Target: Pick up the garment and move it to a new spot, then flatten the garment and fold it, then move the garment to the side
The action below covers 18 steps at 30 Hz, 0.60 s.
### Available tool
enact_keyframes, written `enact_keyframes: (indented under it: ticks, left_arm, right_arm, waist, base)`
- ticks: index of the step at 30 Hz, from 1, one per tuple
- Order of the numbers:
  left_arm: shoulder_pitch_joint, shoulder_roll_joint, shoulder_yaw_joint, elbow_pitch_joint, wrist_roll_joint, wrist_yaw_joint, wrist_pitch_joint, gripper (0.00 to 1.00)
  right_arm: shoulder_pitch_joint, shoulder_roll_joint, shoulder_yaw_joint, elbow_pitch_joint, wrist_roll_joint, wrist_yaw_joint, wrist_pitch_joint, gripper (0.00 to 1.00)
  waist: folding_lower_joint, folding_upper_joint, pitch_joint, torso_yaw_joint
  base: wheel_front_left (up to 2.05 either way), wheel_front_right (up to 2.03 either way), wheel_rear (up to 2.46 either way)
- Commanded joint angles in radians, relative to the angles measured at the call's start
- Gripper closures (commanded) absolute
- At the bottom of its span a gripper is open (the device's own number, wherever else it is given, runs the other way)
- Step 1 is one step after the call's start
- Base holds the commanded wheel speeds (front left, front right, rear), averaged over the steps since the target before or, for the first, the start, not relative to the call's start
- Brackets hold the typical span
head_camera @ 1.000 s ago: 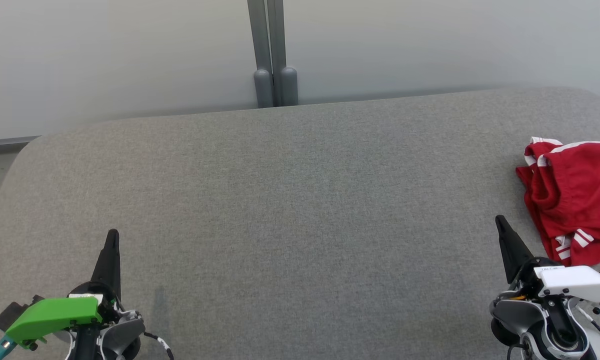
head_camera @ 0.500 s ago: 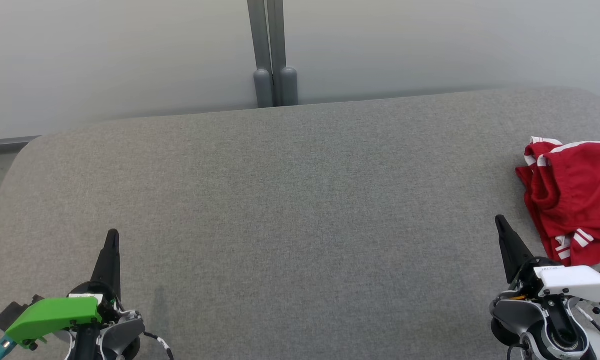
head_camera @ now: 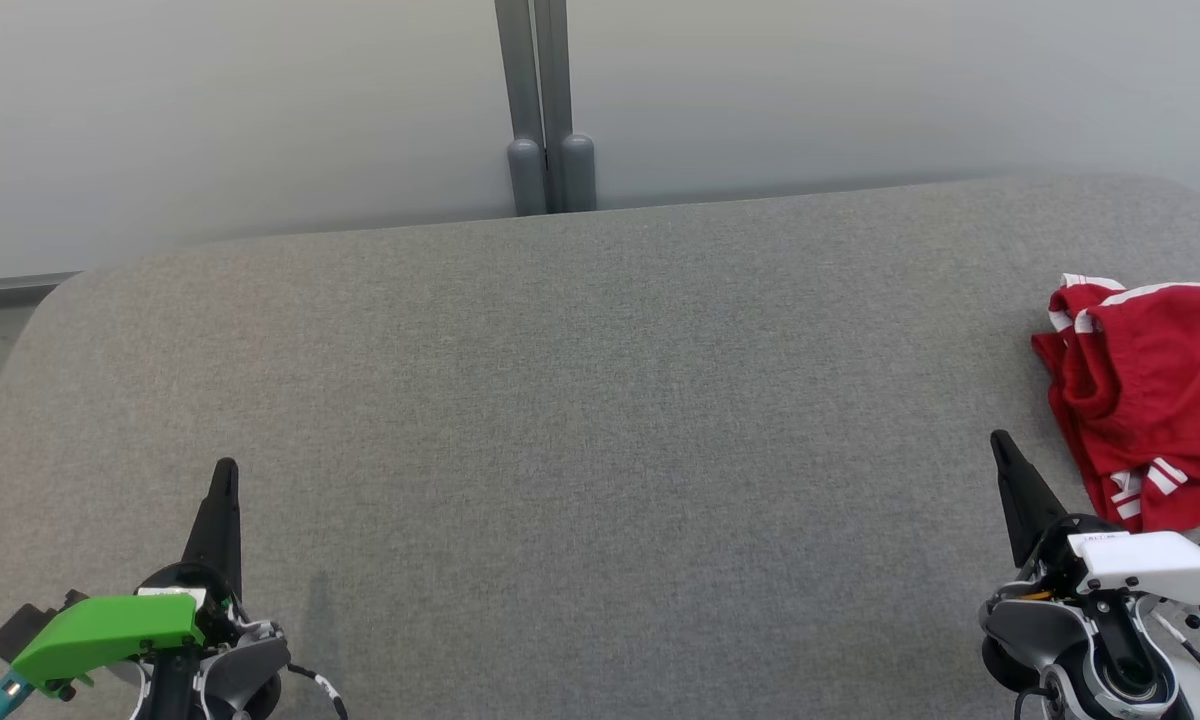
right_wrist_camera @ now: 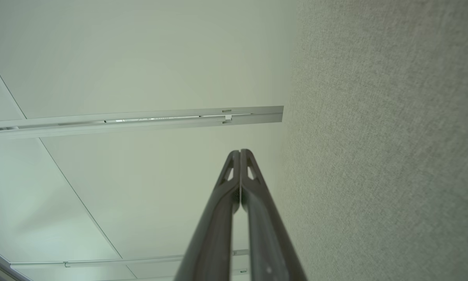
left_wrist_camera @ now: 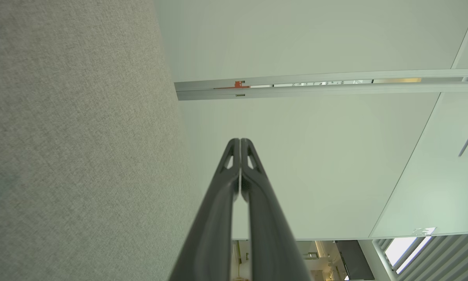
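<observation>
Left claw (head_camera: 225, 472): it is at the lower left of the head view, above the near part of the table (head_camera: 600, 420). Its two dark fingers (left_wrist_camera: 222, 183) lie tight together up to the tip and carry nothing.
Green cover (head_camera: 105, 625): it sits on the wrist just behind the left claw.
Left wrist view: the joined fingers point toward the pale wall (head_camera: 260, 120), and the gray fabric is on the left side of this view.
Table: it is covered with gray fabric, has rounded far corners, and stretches between the two claws.
Post (head_camera: 545, 100): it is gray and double, and stands upright behind the middle of the far edge of the table, against the wall.
Right claw (head_camera: 1002, 445): it is at the lower right of the head view. Its fingers are also together and carry nothing. The tip is near the garment (head_camera: 1150, 390) but apart from it.
White cover (head_camera: 1155, 560): it sits on the wrist behind the right claw.
Garment: it is red with white stripes and lies folded on the table at the far right, cut by the edge of the head view. No claw touches it.
</observation>
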Motion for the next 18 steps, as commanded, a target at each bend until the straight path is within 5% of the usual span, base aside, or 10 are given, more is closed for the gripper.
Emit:
enact_keyframes:
  ticks: [1,18]
  left_arm:
    - [-0.010,0.000,0.002,-0.002,0.000,-0.005,0.004,1.00]
    - [-0.010,0.000,0.002,-0.002,0.000,-0.005,0.003,1.00]
  right_arm:
    - [-0.006,0.000,-0.002,0.002,0.000,0.001,0.002,1.00]
    - [-0.006,0.000,-0.003,0.002,-0.001,0.001,0.004,1.00]
  waist:
    - [0.0000,0.0000,0.000,0.000]
    - [0.0000,0.0000,0.000,0.000]
  base:
    - [0.00,0.00,0.00]
    - [0.00,0.00,0.00]
